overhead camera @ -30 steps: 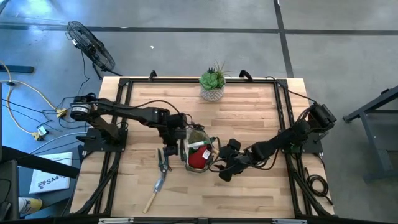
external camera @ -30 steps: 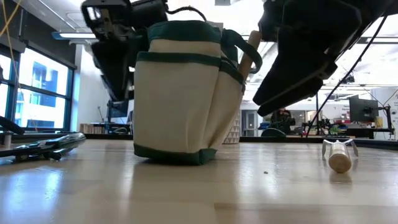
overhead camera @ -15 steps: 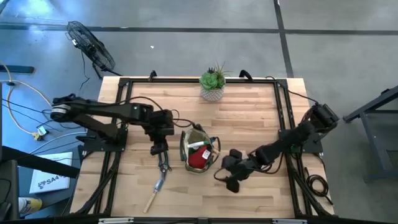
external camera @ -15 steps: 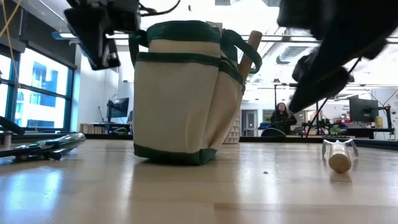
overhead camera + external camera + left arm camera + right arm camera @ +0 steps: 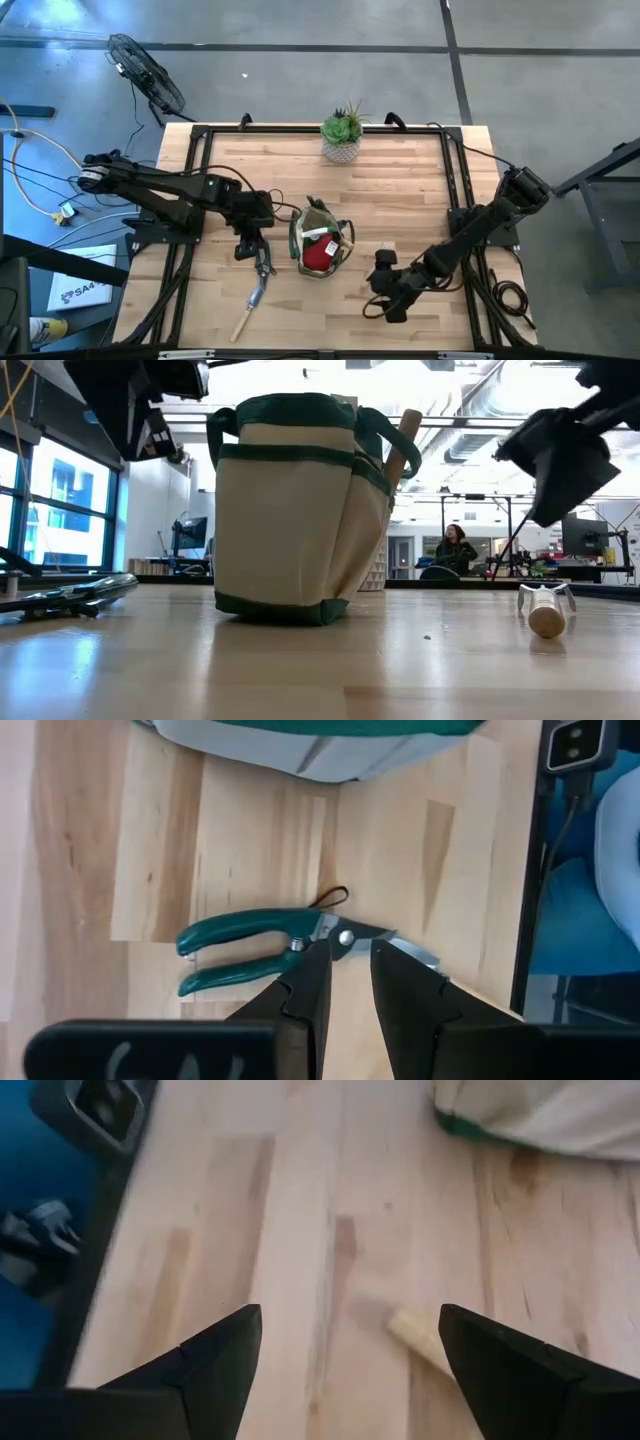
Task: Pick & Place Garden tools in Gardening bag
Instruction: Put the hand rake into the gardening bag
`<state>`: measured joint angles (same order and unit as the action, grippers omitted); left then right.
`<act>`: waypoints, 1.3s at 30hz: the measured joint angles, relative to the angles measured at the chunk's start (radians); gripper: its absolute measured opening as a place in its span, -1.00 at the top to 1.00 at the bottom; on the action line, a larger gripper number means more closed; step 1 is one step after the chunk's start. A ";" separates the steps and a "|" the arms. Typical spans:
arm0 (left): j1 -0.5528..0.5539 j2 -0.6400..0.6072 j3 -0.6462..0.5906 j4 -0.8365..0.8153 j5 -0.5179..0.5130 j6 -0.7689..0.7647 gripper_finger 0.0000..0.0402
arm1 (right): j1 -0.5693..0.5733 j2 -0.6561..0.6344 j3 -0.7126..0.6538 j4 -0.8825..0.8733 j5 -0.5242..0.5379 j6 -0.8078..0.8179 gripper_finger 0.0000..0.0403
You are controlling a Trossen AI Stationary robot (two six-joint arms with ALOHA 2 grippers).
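The olive-tan gardening bag (image 5: 320, 245) stands upright on its base mid-table, with a red item (image 5: 318, 257) inside and a wooden handle (image 5: 403, 445) poking out of a side pocket. Green-handled pruners (image 5: 265, 945) lie flat on the table left of the bag. My left gripper (image 5: 350, 970) hovers over their pivot, fingers slightly apart and nothing between them. A trowel (image 5: 255, 300) lies nearer the front edge. A wooden-handled fork (image 5: 545, 610) lies right of the bag. My right gripper (image 5: 350, 1340) hangs wide open above the table near it, touching nothing.
A green succulent in a white pot (image 5: 343, 135) stands at the table's far edge. Black frame rails (image 5: 455, 180) run along the table's sides. Bare wood lies between the bag and the right rail. A person (image 5: 452, 550) sits in the room far behind.
My left gripper has drawn away from the bag's left rim, rising and going toward the table's left and near edge, and now hangs over the pruners. My right gripper has backed off from the bag's right side toward the right and near edge, rolling as it went.
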<state>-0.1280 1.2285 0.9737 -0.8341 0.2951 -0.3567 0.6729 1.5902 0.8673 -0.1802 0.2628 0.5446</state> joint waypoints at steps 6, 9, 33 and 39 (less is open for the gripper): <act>-0.030 0.000 0.000 0.005 -0.003 -0.001 0.64 | 0.008 0.000 0.000 -0.081 -0.001 0.005 -0.48; -0.050 0.000 0.000 0.030 -0.003 -0.039 0.64 | 0.010 0.000 0.000 -0.104 -0.003 -0.005 -0.48; -0.089 0.000 -0.001 0.058 -0.089 -0.034 0.64 | -0.042 0.116 0.000 -0.157 0.076 -0.197 -0.48; -0.089 0.000 -0.001 0.082 -0.117 -0.033 0.64 | -0.043 0.116 0.000 -0.154 0.046 -0.173 -0.48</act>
<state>-0.2165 1.2289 0.9730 -0.7519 0.1776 -0.3901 0.6296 1.7065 0.8673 -0.3341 0.3088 0.3715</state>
